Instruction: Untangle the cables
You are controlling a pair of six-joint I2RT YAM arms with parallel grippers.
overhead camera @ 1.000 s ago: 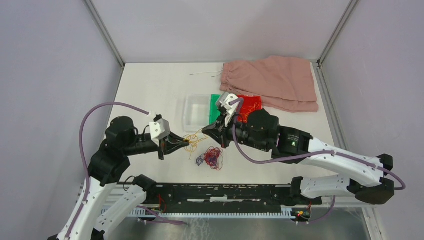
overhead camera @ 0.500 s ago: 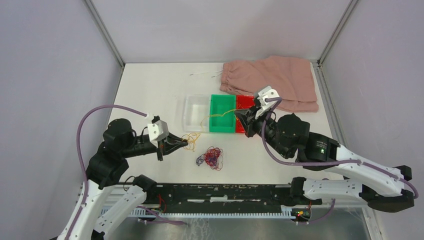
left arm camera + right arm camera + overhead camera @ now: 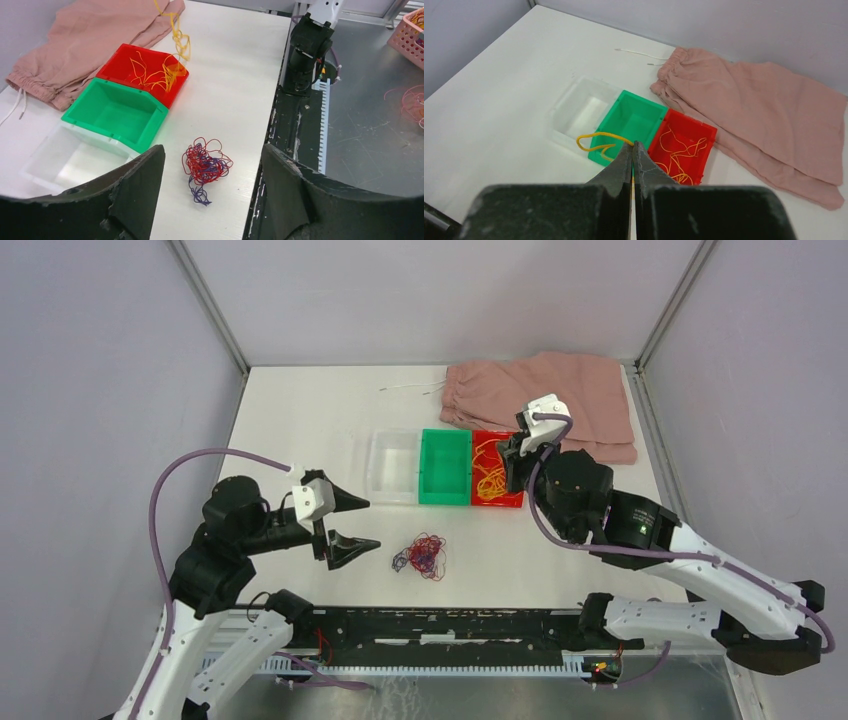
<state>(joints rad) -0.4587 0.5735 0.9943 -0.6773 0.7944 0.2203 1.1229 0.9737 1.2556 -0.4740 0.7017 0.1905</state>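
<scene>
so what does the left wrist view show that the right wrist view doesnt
Only left wrist: the red and purple cable clump on the table, and a pink basket at the far edge. Only right wrist: the right tool shut on a yellow cable. Both: the clear bin, green bin, and red bin holding yellow cables, plus the pink cloth.

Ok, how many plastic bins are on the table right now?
3, side by side in a row mid-table: the clear bin, the green bin in the middle, and the red bin, which holds yellow cables, nearest the pink cloth. None looks hidden.
</scene>
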